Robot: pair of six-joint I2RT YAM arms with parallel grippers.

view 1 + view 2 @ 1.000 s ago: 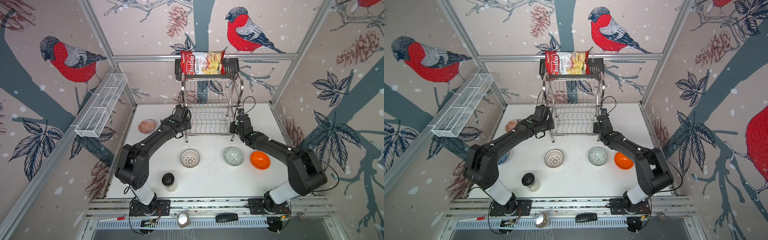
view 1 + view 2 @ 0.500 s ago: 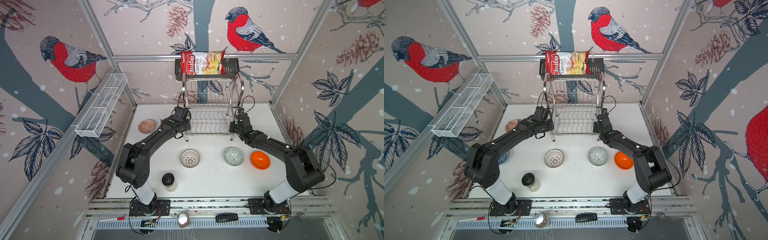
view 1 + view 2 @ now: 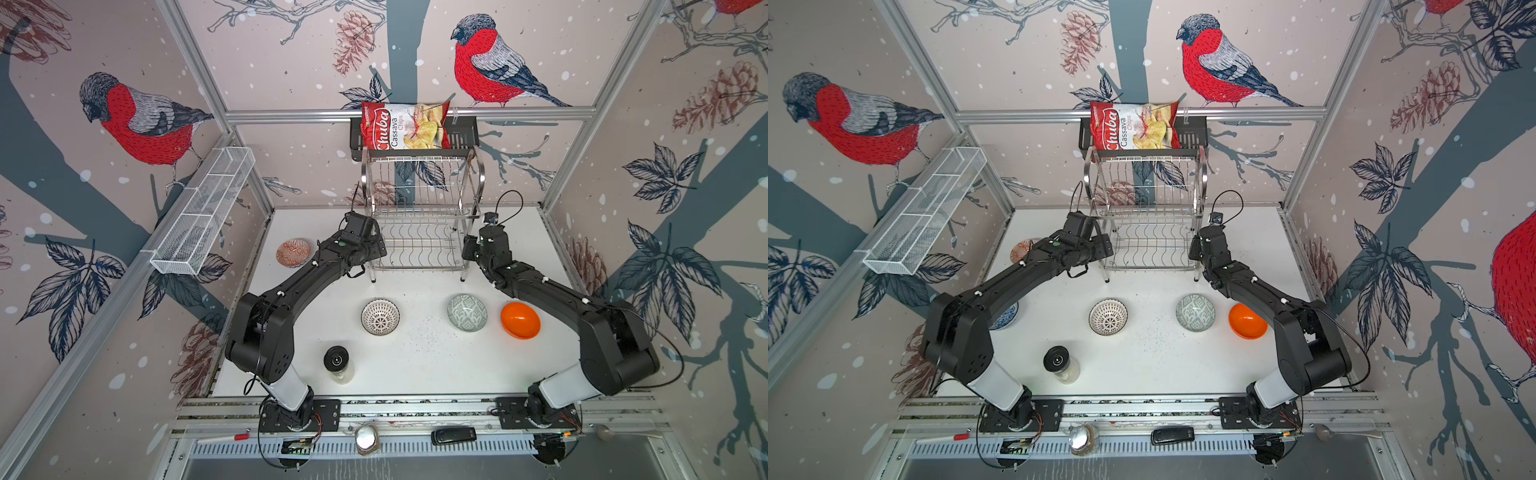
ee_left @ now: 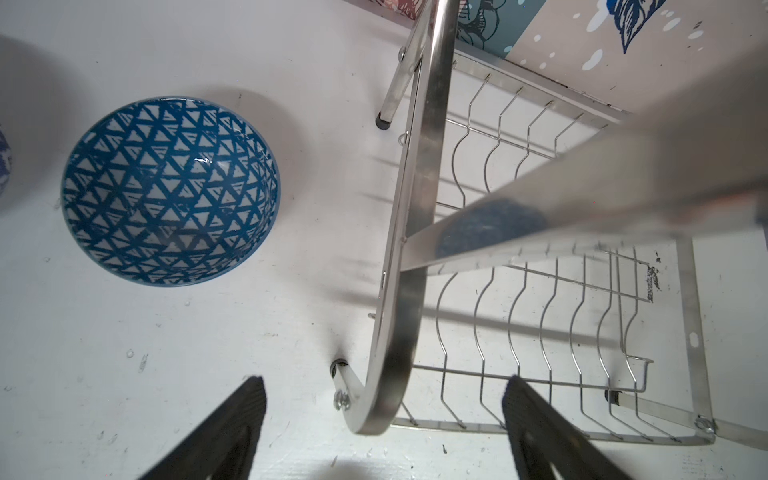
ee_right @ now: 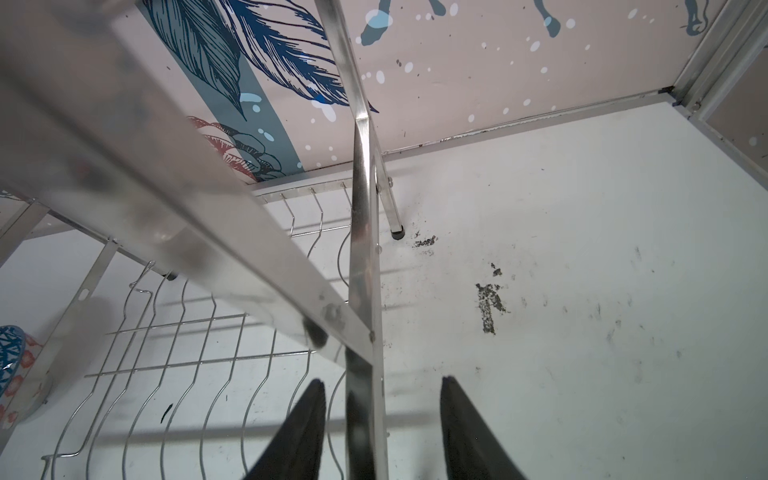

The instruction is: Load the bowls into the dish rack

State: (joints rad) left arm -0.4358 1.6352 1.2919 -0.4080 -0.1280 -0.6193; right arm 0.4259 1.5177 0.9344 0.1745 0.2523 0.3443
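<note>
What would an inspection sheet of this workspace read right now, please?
Surface: white table, scuffed and speckled.
Job's things: dish rack empty; red-orange bowl, dotted bowl, grey-green bowl, orange bowl, blue triangle bowl and floral bowl all on the table.
Clutter: black-lidded jar on the table; chips bag in the black basket above the rack; white mesh tray on the left wall.
Pincers: left pincer open astride the rack's arched handle; right pincer open astride the rack's side bar; both empty.
Cables: a black cable loops at each wrist.
Surroundings: bird-print walls, aluminium frame.

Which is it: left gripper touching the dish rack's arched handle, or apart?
Apart. In the left wrist view the left gripper straddles the dish rack handle, open, with a clear gap on each side.
</note>
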